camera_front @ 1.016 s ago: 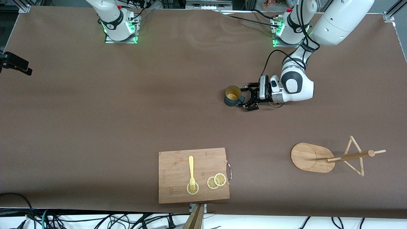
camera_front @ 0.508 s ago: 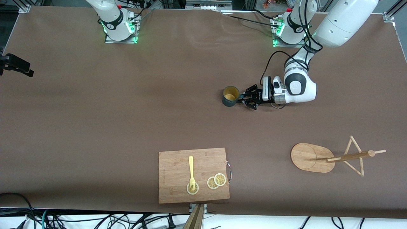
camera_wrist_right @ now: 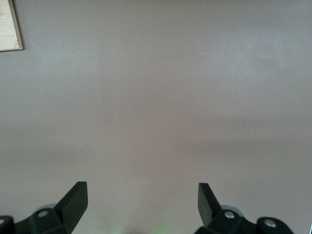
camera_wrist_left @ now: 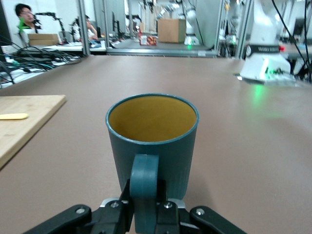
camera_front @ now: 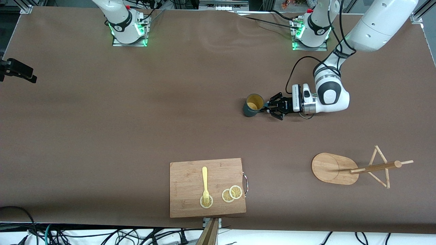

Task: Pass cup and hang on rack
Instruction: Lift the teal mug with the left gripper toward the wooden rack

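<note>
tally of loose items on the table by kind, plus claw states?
Cup: 1, handle clamped in the left claw
Rack: 1, toward the left arm's end
Cutting board: 1
Fork: 1, on the board
Lemon slices: 3, one under the fork tines
Total: 7
Right claw: open over bare table, waiting.

I see a cutting board (camera_front: 207,188) near the table's (camera_front: 102,119) front edge, a yellow fork (camera_front: 205,182) on it, tines on one lemon slice (camera_front: 206,201) (two more slices (camera_front: 232,194) overlap beside).
</note>
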You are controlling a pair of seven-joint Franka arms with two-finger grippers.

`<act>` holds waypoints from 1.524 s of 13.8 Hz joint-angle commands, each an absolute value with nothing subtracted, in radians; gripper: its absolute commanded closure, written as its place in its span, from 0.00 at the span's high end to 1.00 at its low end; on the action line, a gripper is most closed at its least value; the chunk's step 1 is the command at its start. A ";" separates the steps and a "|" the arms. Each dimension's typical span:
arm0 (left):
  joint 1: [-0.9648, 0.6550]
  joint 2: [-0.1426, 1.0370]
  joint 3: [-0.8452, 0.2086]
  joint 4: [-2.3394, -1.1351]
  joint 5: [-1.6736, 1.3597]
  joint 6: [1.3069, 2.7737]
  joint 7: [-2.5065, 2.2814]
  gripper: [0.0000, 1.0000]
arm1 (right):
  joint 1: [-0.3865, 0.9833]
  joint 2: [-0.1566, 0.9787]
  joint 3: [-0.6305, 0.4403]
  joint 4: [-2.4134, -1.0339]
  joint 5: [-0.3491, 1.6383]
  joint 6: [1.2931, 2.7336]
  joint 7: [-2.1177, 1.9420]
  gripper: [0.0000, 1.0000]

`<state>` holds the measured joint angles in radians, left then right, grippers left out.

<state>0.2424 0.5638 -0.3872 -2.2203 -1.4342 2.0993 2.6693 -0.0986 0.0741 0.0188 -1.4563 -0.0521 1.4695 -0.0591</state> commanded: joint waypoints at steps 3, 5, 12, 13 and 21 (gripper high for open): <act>0.336 0.418 -0.390 -2.233 -1.297 1.992 2.359 0.00 | -0.115 0.069 0.032 -1.470 -0.048 1.483 -0.077 1.00; 0.418 0.405 -0.390 -2.235 -1.220 1.906 2.220 0.00 | -0.115 0.069 0.032 -1.470 -0.048 1.483 -0.077 1.00; 0.662 0.410 -0.387 -2.230 -1.095 1.694 1.778 0.00 | -0.115 0.069 0.032 -1.470 -0.048 1.489 -0.077 1.00; 0.685 0.417 -0.387 -2.230 -1.095 1.675 1.734 0.00 | -0.115 0.071 0.032 -1.470 -0.048 1.489 -0.077 1.00; 0.830 0.417 -0.383 -2.139 -1.005 1.507 1.237 0.00 | -0.117 0.072 0.032 -1.468 -0.048 1.493 -0.077 1.00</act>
<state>0.7910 0.4175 -0.3731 -2.1997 -1.0556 1.5562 1.3918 -0.0990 0.0821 0.0197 -1.4565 -0.0518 1.4820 -0.0591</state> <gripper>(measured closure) 0.793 0.000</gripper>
